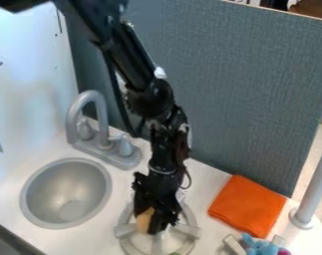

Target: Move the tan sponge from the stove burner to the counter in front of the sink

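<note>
Standing at ten o'clock from the stove burner (125, 231): one round sink (67, 193). Over the burner's eleven o'clock: one tan piece (144, 221), apparently clasped by one black gripper (152, 226); grasp made, release not. At two o'clock: one folded orange cloth (248, 205).

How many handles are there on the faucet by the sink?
2. The left handle stands at the far end of the faucet's base, behind the spout; the right handle stands at the near end. None seems hidden.
</note>
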### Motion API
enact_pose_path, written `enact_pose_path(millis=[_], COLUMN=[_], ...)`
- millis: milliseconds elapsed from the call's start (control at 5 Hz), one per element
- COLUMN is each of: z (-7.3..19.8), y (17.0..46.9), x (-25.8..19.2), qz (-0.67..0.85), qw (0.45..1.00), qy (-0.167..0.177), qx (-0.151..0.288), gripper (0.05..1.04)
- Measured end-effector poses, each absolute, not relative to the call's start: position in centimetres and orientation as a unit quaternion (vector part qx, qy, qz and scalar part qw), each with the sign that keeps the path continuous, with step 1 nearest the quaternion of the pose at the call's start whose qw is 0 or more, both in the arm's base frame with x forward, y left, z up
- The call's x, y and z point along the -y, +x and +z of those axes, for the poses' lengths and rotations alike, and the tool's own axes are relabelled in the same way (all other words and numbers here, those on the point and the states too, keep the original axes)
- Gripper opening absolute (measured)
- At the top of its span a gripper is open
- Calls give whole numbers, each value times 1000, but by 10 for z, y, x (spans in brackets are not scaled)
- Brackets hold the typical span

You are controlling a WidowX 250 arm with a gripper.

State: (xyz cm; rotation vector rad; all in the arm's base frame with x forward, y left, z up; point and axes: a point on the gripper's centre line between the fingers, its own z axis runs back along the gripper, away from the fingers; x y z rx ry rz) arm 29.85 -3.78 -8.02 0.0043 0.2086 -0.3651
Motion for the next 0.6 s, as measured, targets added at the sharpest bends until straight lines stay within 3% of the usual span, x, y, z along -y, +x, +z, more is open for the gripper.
enact_pose_path(millis=[400, 600], z=[-44, -52], y=[266, 246], x=[29, -15], qz=[-176, -122], qw=[983, 988], qy=[4, 2], qx=[-59, -94], gripper=[606, 606])
